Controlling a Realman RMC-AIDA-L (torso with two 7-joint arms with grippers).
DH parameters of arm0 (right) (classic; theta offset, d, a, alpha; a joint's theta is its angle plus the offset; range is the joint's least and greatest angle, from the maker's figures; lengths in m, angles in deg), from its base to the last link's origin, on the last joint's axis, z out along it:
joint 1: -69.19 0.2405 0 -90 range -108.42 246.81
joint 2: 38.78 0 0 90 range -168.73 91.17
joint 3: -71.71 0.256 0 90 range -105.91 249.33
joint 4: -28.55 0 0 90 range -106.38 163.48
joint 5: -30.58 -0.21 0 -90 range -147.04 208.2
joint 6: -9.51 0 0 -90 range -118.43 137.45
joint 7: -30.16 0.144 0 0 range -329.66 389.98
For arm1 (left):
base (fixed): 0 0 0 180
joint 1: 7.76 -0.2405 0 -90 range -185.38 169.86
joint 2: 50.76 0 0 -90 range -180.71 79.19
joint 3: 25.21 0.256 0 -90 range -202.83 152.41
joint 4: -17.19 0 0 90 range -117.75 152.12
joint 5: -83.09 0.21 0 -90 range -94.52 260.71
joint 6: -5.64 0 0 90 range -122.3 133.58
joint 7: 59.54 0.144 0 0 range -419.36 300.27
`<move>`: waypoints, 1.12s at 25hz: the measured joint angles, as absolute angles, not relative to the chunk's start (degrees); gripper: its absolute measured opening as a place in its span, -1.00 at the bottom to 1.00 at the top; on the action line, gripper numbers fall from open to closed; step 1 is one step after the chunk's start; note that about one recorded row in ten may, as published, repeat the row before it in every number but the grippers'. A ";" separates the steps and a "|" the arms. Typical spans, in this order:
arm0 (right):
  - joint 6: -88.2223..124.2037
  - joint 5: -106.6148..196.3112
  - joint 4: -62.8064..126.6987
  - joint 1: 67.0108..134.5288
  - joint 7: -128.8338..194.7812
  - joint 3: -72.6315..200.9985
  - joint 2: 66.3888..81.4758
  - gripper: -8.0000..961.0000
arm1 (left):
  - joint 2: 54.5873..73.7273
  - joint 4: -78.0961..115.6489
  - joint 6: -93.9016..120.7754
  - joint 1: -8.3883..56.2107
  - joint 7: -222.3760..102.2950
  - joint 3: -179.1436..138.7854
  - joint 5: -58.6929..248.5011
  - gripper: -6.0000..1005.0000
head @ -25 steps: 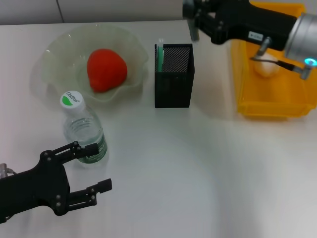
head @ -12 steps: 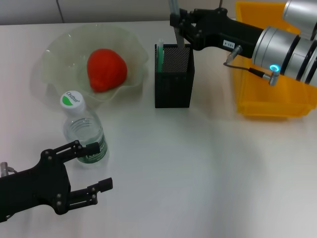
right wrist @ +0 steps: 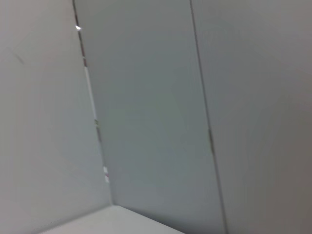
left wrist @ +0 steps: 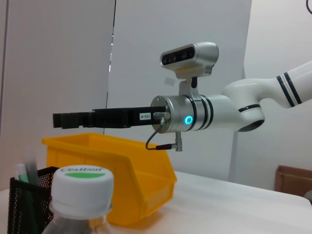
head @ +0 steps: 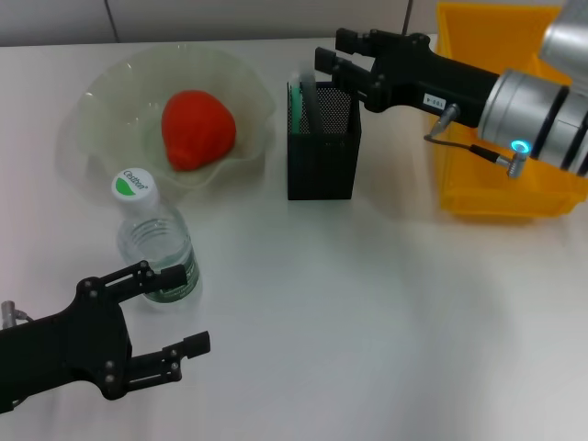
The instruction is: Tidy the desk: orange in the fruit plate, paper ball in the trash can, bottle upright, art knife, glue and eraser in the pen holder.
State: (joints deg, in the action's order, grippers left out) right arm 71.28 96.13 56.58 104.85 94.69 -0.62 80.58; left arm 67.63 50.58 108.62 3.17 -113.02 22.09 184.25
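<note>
Right hand (head: 333,62) above pen holder (head: 322,147), fingers parted, empty.

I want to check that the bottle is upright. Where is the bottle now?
In the head view the bottle stands upright on the robot's left side, just in front of the fruit plate and just beyond the left gripper.
</note>
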 joint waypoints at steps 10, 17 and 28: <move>95.56 105.40 70.51 90.49 104.01 0.13 78.86 0.33 | 67.38 50.59 110.84 3.10 -113.06 22.04 184.27 0.56; 108.17 123.51 73.83 85.95 101.54 2.83 78.72 0.61 | 67.19 50.65 111.16 3.58 -113.07 22.48 185.93 0.56; 106.62 125.29 73.43 85.62 100.04 3.48 80.25 0.75 | 67.28 50.58 111.25 3.59 -113.07 22.29 187.19 0.56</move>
State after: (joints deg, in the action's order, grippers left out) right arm 106.62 125.29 73.43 85.62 100.04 3.48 80.25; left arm 67.28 50.58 111.25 3.59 -113.07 22.29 187.19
